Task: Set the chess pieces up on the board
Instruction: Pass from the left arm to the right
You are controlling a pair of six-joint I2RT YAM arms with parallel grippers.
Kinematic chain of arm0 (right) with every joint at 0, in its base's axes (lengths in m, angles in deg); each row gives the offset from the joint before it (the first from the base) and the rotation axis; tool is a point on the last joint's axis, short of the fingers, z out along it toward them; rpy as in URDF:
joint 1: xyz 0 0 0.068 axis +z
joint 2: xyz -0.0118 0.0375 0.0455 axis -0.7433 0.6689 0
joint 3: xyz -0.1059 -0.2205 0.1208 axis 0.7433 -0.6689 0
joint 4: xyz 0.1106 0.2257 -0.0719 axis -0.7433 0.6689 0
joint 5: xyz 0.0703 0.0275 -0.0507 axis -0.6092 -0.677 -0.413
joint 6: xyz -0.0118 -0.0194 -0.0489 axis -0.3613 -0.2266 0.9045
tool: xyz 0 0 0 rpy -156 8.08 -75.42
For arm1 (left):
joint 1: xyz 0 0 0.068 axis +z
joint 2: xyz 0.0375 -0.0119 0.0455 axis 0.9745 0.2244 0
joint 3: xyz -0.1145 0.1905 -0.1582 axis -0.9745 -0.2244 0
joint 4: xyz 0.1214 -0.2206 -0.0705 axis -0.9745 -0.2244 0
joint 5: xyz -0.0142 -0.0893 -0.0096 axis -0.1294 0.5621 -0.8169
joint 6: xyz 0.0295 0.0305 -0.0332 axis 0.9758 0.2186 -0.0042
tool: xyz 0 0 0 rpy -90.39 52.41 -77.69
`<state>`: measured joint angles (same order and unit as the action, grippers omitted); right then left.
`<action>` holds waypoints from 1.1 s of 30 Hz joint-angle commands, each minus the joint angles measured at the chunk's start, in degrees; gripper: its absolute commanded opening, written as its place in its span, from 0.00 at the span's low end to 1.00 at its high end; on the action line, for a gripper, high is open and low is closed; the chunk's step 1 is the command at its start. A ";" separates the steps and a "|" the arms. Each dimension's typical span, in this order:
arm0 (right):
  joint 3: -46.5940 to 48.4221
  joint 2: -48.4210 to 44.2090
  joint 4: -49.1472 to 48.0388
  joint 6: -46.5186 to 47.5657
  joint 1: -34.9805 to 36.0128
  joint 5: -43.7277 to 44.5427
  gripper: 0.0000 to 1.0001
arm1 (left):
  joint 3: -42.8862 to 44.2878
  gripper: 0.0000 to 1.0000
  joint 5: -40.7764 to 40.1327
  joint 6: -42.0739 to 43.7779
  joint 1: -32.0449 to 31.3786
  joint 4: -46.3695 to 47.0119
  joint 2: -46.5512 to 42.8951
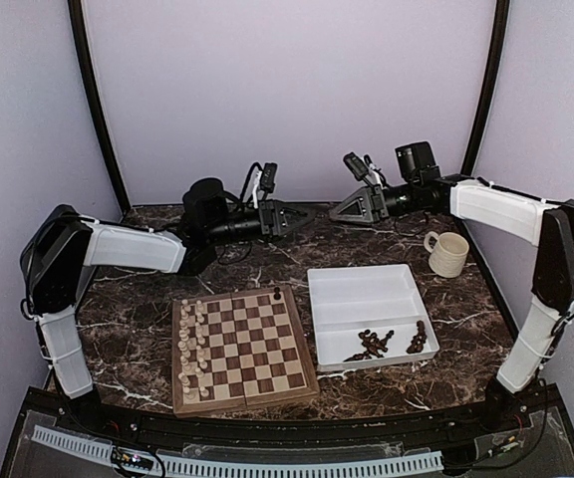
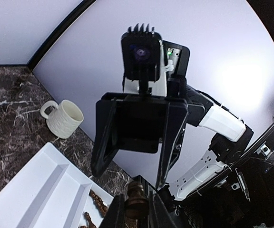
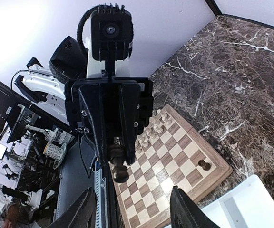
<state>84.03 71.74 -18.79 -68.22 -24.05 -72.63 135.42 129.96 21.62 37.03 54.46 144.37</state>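
The board lies at the near middle of the table, with cream pieces in its two left columns and one dark piece at its far right corner. Both arms are raised at the back, tips facing each other. My left gripper is shut on a dark brown piece, seen between its fingers in the left wrist view and hanging from it in the right wrist view. My right gripper is open and empty, a short gap from the held piece. Several dark pieces lie in the tray.
A white two-compartment plastic tray sits right of the board. A cream mug stands at the back right. The table is dark marble, with black corner posts at the back left and back right.
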 commanded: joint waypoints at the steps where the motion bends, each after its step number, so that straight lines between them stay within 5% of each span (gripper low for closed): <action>1: 2.85 2.02 -8.64 -8.97 1.73 -1.77 0.53 | -0.32 0.10 -2.19 -2.67 -0.11 8.37 -1.16; 11: -2.28 1.25 -24.99 -21.49 1.80 -5.10 0.37 | -0.19 0.10 -2.15 -4.01 -0.15 9.31 -0.23; 33: -2.63 2.00 -25.25 -21.76 2.53 -3.20 0.28 | 1.86 0.11 -1.13 -5.48 -0.14 10.23 2.03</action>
<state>81.10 74.01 -45.39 -92.52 -22.13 -76.95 135.94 128.15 16.42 37.03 62.57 146.25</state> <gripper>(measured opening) 0.275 0.161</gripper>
